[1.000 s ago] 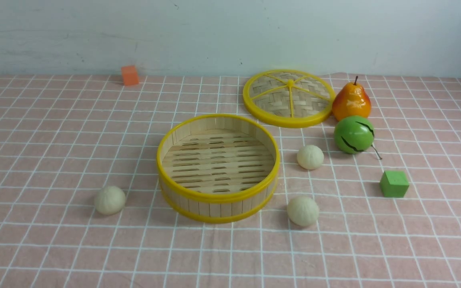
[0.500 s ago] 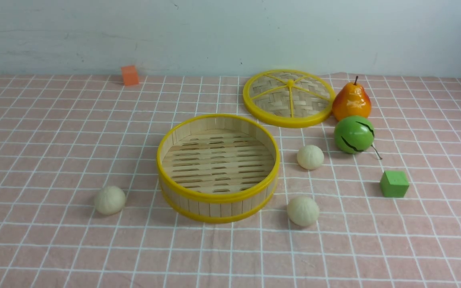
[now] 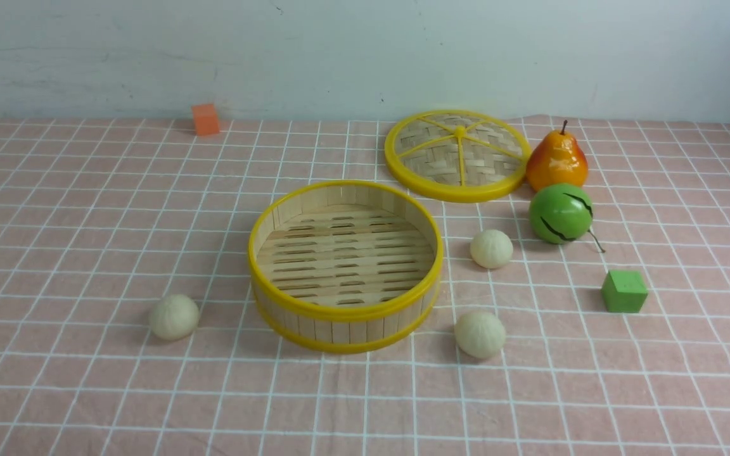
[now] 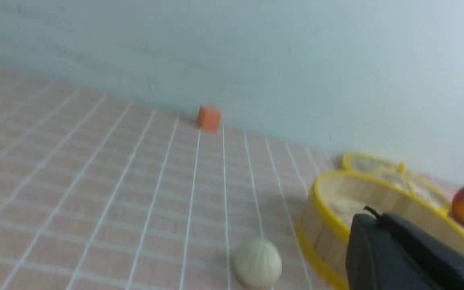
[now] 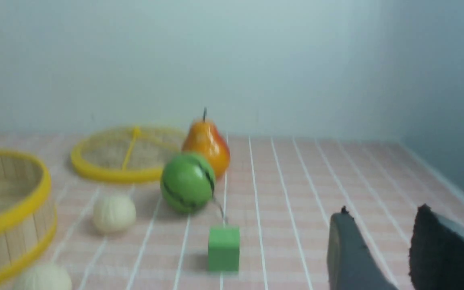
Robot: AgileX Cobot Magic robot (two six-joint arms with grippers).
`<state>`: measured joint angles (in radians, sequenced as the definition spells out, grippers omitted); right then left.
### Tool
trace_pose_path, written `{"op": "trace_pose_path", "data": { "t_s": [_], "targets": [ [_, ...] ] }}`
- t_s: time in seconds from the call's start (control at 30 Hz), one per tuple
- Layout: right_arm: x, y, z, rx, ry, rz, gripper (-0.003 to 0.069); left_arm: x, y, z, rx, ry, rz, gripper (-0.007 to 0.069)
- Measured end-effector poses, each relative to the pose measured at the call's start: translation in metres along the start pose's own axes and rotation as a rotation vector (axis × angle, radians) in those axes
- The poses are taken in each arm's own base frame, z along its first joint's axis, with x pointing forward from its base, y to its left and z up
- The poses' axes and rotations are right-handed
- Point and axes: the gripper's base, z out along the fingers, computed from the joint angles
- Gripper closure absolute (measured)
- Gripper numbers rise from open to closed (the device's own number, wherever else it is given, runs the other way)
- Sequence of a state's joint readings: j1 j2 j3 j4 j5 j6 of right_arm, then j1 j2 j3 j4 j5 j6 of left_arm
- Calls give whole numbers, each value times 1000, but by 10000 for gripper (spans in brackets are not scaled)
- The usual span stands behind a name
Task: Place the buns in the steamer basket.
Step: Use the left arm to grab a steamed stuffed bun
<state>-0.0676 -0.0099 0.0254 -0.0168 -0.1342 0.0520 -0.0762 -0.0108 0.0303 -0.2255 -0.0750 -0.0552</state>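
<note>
The steamer basket (image 3: 339,313) stands mid-table with nothing in it. Three cream buns lie on the cloth around it: one to its left (image 3: 174,316), one to its right (image 3: 491,248), one at its front right (image 3: 480,334). Neither gripper shows in the front view. In the left wrist view my left gripper (image 4: 371,215) has its black fingers pressed together, empty, with a bun (image 4: 257,263) and the basket (image 4: 328,217) beyond it. In the right wrist view my right gripper (image 5: 383,213) is open and empty, off to the side of two buns (image 5: 114,213) (image 5: 42,278).
The woven yellow-rimmed lid (image 3: 458,155) lies behind the basket to the right. A pear (image 3: 556,161), a green cracked fruit (image 3: 560,213) and a green cube (image 3: 623,291) sit on the right side. An orange cube (image 3: 205,119) stands by the back wall.
</note>
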Motion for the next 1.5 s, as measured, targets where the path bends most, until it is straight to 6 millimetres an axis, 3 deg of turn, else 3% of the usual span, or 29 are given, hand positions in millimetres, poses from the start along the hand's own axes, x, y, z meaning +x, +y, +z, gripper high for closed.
{"op": "trace_pose_path", "data": {
  "t_s": [0.2,0.3,0.33,0.4,0.47,0.5,0.57,0.6,0.67,0.73,0.77,0.83,0.87,0.9,0.93,1.03,1.07,1.1,1.13,1.23,1.3,1.43,1.47,1.5],
  "targets": [
    [-24,1,-3,-29,-271,112,419,-20,-2,-2,11,-221,62,637],
    [-29,2,-5,-39,-319,139,421,-27,-2,-4,37,-304,-48,637],
    [-29,2,-5,-45,-321,154,432,-31,-3,-5,66,-337,-164,636],
    [-34,3,-4,-57,-323,148,463,-38,-6,-6,101,-350,-267,638],
    [-53,7,-2,-79,-322,92,558,-65,-18,-8,167,-354,-311,638],
    [-68,8,1,-86,-314,53,625,-88,-28,-8,184,-337,-274,638],
    [-83,9,10,-75,-234,9,669,-119,-38,-2,171,-290,-203,638],
    [-86,9,10,-76,-243,3,669,-121,-39,0,160,-270,-184,638],
    [-94,6,29,-31,-67,-28,673,-150,-46,20,95,-172,-117,638],
    [-91,0,52,31,158,-42,669,-157,-47,56,26,-38,-74,638],
    [-90,0,54,41,186,-42,669,-157,-47,59,21,-27,-73,638],
    [-76,-4,74,84,418,-13,669,-148,-45,100,-42,121,-78,638],
    [-68,-3,82,99,539,25,669,-143,-44,116,-68,191,-89,638],
    [-69,-2,83,94,536,33,669,-138,-43,121,-82,228,-90,638],
    [-57,3,92,88,711,83,669,-125,-44,140,-113,349,-98,638],
    [-35,15,98,8,991,49,669,-103,-54,163,-108,552,-41,638],
    [-19,27,99,-90,1151,-1,669,-80,-66,178,-85,719,33,638],
    [-16,29,99,-118,1182,-25,668,-81,-68,179,-74,717,38,638],
    [-7,38,99,-197,1257,-53,666,-66,-75,188,-64,819,72,638],
    [4,51,104,-318,1293,-90,662,-35,-89,215,-83,1023,58,638],
    [5,53,106,-331,1277,-92,662,-30,-90,224,-93,1045,52,638],
    [4,55,109,-361,1238,-103,662,5,-76,277,-185,1129,9,600],
    [4,55,109,-361,1238,-103,662,6,-75,279,-190,1132,9,594],
    [4,55,109,-363,1235,-103,662,17,-63,295,-237,1161,-10,533]
  ]
}}
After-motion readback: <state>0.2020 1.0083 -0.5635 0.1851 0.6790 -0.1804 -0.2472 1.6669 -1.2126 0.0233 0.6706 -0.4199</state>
